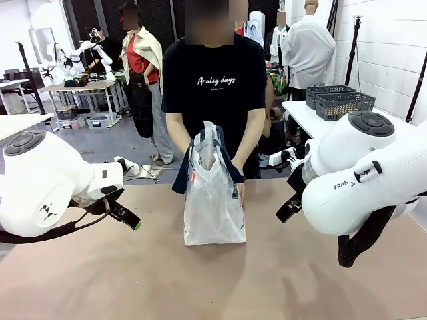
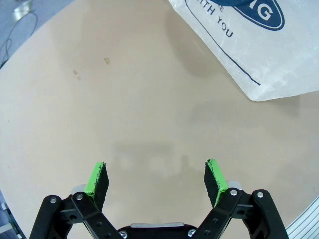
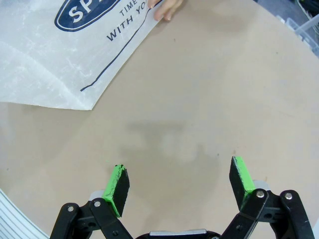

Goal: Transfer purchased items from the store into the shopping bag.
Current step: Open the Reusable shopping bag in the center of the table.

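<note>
The shopping bag (image 1: 213, 200), translucent white with dark blue handles, stands upright at the middle of the table, and a person behind it holds it with both hands (image 1: 238, 189). My left gripper (image 1: 131, 219) hovers left of the bag, open and with nothing in it. In the left wrist view this gripper (image 2: 157, 172) is over bare table and the bag's printed side (image 2: 249, 45) is at top right. My right gripper (image 1: 285, 209) hangs right of the bag, also open. In its own view the right gripper (image 3: 179, 172) holds nothing, with the bag (image 3: 60, 55) at top left. The purchased items and the store basket are out of view.
The tan tabletop (image 1: 133, 280) is bare around the bag. A fingertip of the person (image 3: 167, 7) rests on the bag's edge. Two dark mesh crates (image 1: 340, 101) sit on a white side table at the back right, apart from this table.
</note>
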Available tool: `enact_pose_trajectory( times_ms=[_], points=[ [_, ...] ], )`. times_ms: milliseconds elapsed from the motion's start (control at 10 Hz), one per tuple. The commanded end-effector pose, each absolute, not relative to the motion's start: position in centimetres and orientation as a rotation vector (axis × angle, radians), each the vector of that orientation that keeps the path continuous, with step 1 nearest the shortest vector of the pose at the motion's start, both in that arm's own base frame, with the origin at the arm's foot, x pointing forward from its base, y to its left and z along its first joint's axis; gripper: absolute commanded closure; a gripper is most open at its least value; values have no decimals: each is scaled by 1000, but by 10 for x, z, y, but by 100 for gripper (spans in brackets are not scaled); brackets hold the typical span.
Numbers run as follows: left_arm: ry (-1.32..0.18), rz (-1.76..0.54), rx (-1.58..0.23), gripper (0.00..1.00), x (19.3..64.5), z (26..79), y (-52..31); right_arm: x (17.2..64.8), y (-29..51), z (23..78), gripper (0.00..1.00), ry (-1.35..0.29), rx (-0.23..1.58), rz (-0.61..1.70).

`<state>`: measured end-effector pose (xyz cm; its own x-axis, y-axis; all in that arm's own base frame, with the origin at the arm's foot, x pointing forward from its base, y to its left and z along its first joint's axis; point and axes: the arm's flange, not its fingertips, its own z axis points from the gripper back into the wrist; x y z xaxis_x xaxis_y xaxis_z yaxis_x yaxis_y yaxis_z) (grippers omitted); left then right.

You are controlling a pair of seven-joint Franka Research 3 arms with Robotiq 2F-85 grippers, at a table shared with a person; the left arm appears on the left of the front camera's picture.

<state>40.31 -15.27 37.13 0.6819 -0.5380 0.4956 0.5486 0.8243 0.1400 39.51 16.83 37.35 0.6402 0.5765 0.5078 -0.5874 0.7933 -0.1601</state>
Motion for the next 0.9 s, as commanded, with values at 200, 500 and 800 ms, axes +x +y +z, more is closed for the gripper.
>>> enact_pose_trajectory(
  times_ms=[200, 500, 800],
  points=[
    [-549, -606, -21, 0, 404, 371, -151, 395, 168, 373, 0, -572, 21, 663],
    [-549, -606, -21, 0, 404, 371, -151, 395, 168, 373, 0, -572, 21, 663],
    [-549, -606, -21, 0, 404, 371, -151, 395, 168, 373, 0, -572, 21, 663]
  ],
)
